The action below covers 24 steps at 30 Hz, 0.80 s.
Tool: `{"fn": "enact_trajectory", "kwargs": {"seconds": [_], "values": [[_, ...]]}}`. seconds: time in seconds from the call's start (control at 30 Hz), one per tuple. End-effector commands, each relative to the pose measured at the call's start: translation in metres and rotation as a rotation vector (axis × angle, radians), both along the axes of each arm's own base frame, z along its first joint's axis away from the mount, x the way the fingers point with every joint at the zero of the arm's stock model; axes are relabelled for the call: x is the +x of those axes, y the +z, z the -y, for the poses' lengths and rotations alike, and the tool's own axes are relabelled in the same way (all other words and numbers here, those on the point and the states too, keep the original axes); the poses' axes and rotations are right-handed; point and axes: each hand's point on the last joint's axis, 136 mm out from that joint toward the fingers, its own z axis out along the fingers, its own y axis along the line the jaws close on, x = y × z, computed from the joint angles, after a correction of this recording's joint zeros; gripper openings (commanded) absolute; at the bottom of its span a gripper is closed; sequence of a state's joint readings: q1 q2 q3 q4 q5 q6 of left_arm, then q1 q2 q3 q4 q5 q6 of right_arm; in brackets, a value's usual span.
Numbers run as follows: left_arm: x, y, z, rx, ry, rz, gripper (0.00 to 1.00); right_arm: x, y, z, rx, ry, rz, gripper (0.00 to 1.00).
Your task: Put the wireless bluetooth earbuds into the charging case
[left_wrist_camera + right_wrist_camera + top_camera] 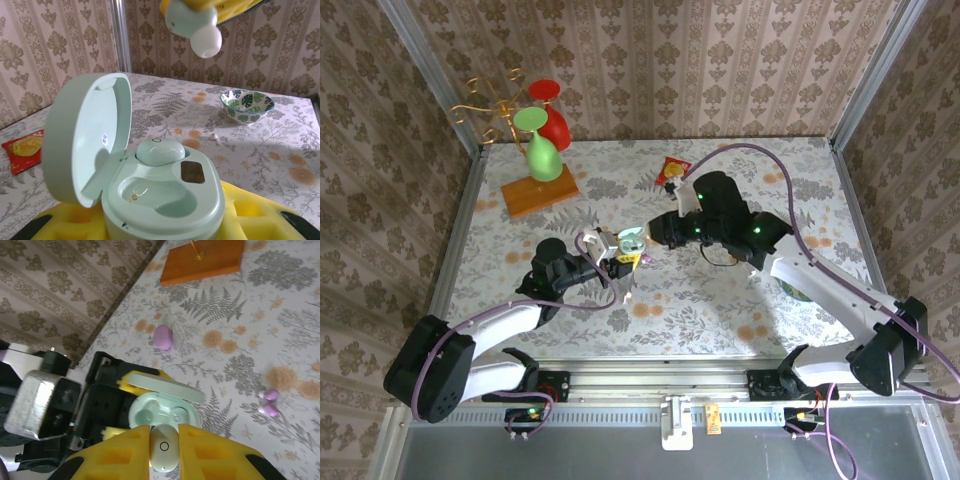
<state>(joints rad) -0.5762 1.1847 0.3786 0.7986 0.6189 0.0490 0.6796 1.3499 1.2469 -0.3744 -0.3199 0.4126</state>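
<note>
Two arms meet near the middle of the table in the overhead view, well apart from every table edge. The left gripper (623, 256) is held wide apart around a pale green egg-shaped plastic charging case (162, 197), which sits between its yellow foam pads (64, 224). The case's round hinged lid (90, 137) stands open at the left of the left wrist view. Inside, one pale green bean-shaped seated earbud (160, 150) fills the far socket. The near empty socket (152, 195) lies bare, with nothing over its rim.

The right gripper (164, 440) pinches a second pale green plastic held earbud (164, 456) between its yellow fingers (117, 455). In the left wrist view this earbud (192, 22) hangs at the top of the frame, clear of the case, with open air between them.

Beyond the case, the floral tabletop (260, 165) is open toward the right. Only a tiny white loose earbud (214, 136) lies there, near a green leaf-patterned ceramic bowl (248, 104). A red-and-yellow flat packet (22, 149) lies at the left edge.

In the right wrist view, a lilac egg-shaped plastic case (163, 336) rests above the open lid. Two lilac purple earbuds (270, 402) lie at the right. An orange wooden base board (202, 260) sits at the top of that frame, well apart from the grippers.
</note>
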Motion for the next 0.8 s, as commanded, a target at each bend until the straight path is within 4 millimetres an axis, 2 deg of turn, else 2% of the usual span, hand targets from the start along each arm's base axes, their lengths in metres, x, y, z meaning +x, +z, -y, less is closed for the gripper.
{"fn": "enact_trajectory", "kwargs": {"seconds": [0.0,0.13,0.33,0.77], "values": [[0.004,0.005,-0.004,0.001,0.029,0.041,0.25,0.0,-0.001,-0.015,-0.032,0.034,0.019,0.18],[0.004,0.006,-0.004,-0.005,0.032,0.039,0.25,0.002,-0.006,-0.035,-0.042,0.063,0.016,0.18],[0.004,0.005,-0.005,-0.009,0.032,0.034,0.25,0.005,-0.017,-0.05,-0.063,0.082,0.006,0.18],[0.003,0.012,-0.006,-0.023,0.037,0.042,0.25,0.006,-0.035,-0.056,-0.09,0.09,-0.019,0.18]]}}
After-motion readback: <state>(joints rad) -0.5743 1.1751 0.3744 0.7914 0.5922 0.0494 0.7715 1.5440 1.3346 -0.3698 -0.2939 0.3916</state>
